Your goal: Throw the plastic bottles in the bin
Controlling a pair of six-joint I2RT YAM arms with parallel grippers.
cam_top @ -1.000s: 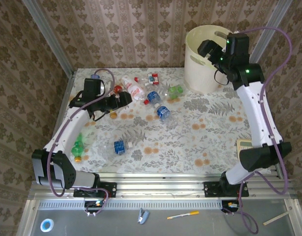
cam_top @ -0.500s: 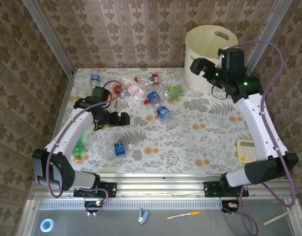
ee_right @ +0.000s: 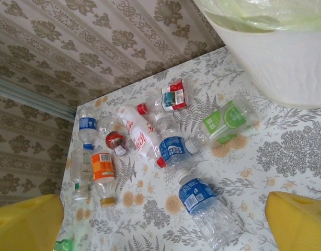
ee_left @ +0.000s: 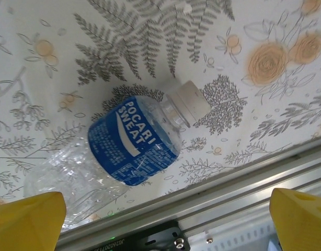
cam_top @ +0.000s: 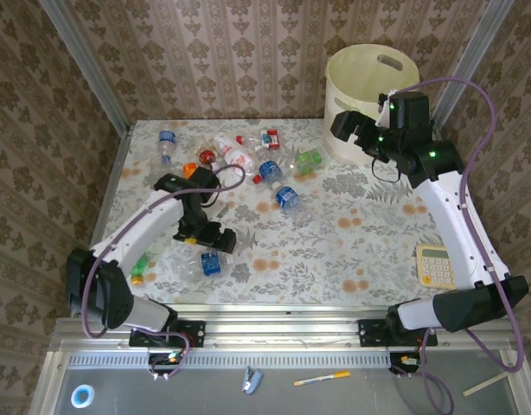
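At the near edge of the table (cam_top: 335, 251), just beside the metal rail (ee_left: 218, 196), a clear, crumpled Pocari Sweat bottle (ee_left: 134, 141) with a blue label and a white cap lies on its side. It is directly under the left claw (cam_top: 215, 242), whose fingers are spread wide with nothing between them. The other plastic bottles lie scattered toward the far left corner, all clear-bodied and on their sides: a blue-labelled one (ee_right: 87, 125), an orange-labelled one (ee_right: 102, 170), a long red-and-white one (ee_right: 142, 138), a squashed green-labelled one (ee_right: 226, 120) and two more blue-labelled ones (ee_right: 173, 149) (ee_right: 194, 196). A green bottle (cam_top: 137, 264) lies by the left edge. The bin (cam_top: 345, 86), a tall round cream-white bucket with an oval handle cutout and a pale yellow-green liner, stands at the far right corner. The right claw (cam_top: 345, 125) hangs just in front of its wall, fully open and empty. A pale yellow calculator (cam_top: 434, 264) sits near the right edge.
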